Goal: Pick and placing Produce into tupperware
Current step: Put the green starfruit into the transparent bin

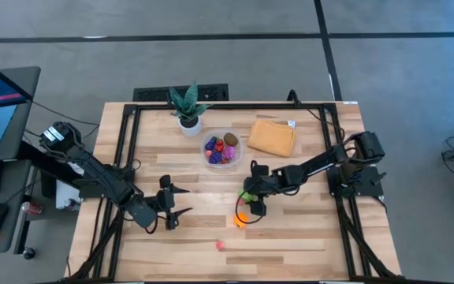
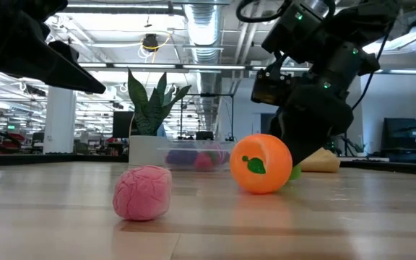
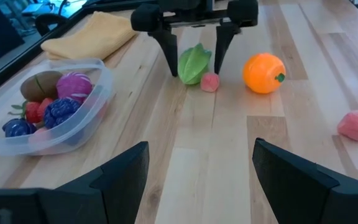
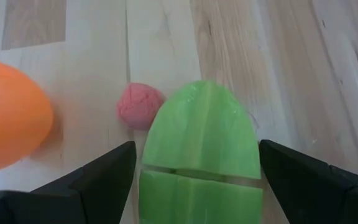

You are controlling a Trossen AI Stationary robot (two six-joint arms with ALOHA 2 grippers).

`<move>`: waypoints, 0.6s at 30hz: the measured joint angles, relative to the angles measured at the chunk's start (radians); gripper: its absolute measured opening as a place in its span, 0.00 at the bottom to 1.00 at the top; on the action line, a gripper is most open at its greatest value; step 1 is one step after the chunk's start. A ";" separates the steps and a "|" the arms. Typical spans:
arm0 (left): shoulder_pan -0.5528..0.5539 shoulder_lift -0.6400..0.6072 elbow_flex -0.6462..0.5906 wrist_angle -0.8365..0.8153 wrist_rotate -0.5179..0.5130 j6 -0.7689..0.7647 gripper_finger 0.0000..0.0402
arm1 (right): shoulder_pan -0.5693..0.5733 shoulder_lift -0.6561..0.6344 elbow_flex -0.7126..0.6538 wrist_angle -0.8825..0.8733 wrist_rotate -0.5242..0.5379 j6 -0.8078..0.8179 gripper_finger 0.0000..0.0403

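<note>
right gripper (image 3: 194, 46) is sitting low at table centre with its fingers spread wide on either side of a green leafy toy (image 4: 199, 155), not clamping it yet. a small red-pink berry (image 4: 140, 106) is lying just beside the green toy, and an orange toy fruit (image 3: 263, 73) is resting near them on the wood. a pink raspberry-like piece (image 2: 143, 191) is lying apart, nearer the front edge. the clear tub (image 1: 210, 157) is standing at the far middle of the table (image 1: 290, 244), already holding purple, magenta, red and brown pieces (image 3: 45, 102). left gripper (image 1: 173, 203) is hovering left of centre, fingers wide apart, holding nothing. potted plant (image 1: 187, 106) and orange cloth (image 1: 272, 137) are sitting at the far side.
</note>
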 joint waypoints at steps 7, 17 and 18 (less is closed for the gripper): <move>0.000 0.000 0.000 -0.002 -0.002 -0.001 0.69 | -0.001 -0.008 -0.001 -0.002 -0.005 0.000 0.88; 0.000 0.000 0.000 -0.003 -0.002 -0.001 0.69 | -0.002 -0.018 -0.003 -0.006 -0.009 -0.007 0.77; 0.000 0.000 0.000 -0.004 -0.002 -0.001 0.69 | -0.002 -0.018 -0.003 -0.005 -0.009 -0.007 0.77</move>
